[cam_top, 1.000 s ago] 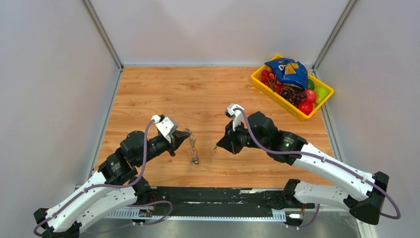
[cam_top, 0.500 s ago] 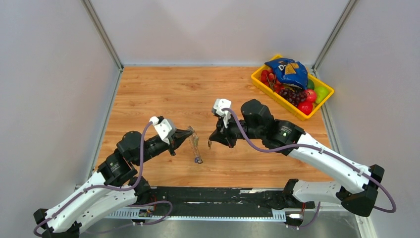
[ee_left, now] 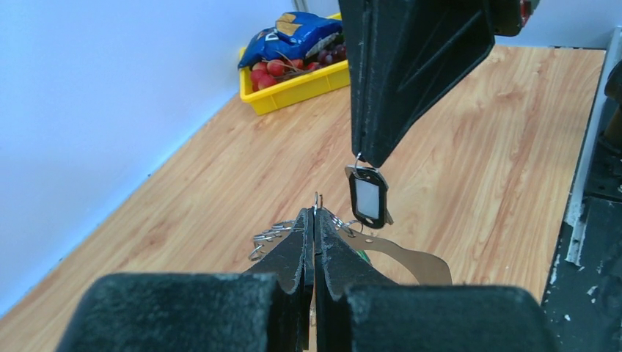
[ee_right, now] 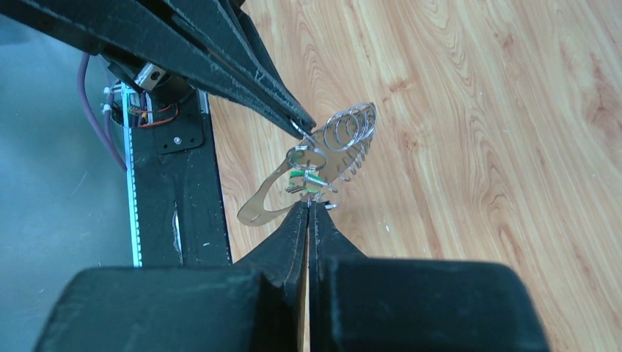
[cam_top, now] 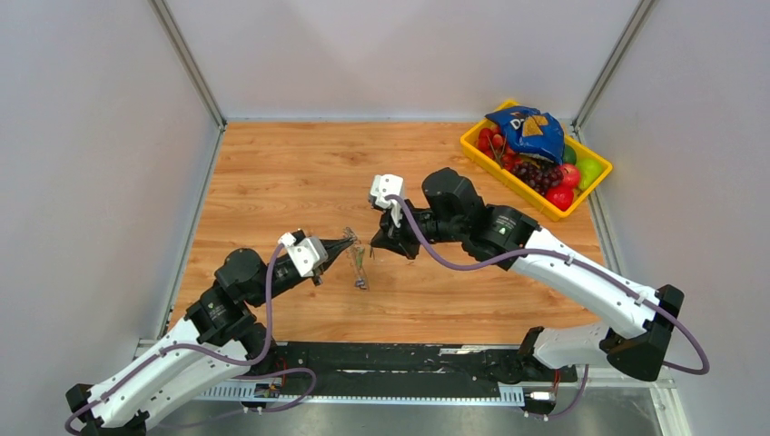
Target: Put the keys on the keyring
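In the left wrist view my left gripper [ee_left: 314,216] is shut on the keyring [ee_left: 415,258], a thin silver hoop with several small wire rings [ee_left: 270,236] along its edge. It holds the keyring upright above the table [cam_top: 357,263]. My right gripper [ee_right: 308,205] is shut on the small ring of a key. That key's black tag [ee_left: 367,196] with a white window hangs from the right fingertips, just right of the left gripper's tips. A green tag [ee_right: 297,176] shows on the keyring [ee_right: 265,201]. In the top view the two grippers [cam_top: 349,243] [cam_top: 375,245] nearly meet.
A yellow basket [cam_top: 478,150] with fruit and a blue chip bag [cam_top: 527,130] stands at the back right of the wooden table [cam_top: 300,173]. Grey walls close in the left, right and back. The black base rail [cam_top: 409,359] runs along the near edge.
My right arm has swung left and farther back, bringing its key right up to the keyring. The left arm has shifted slightly, its tips still holding the keyring in about the same place.
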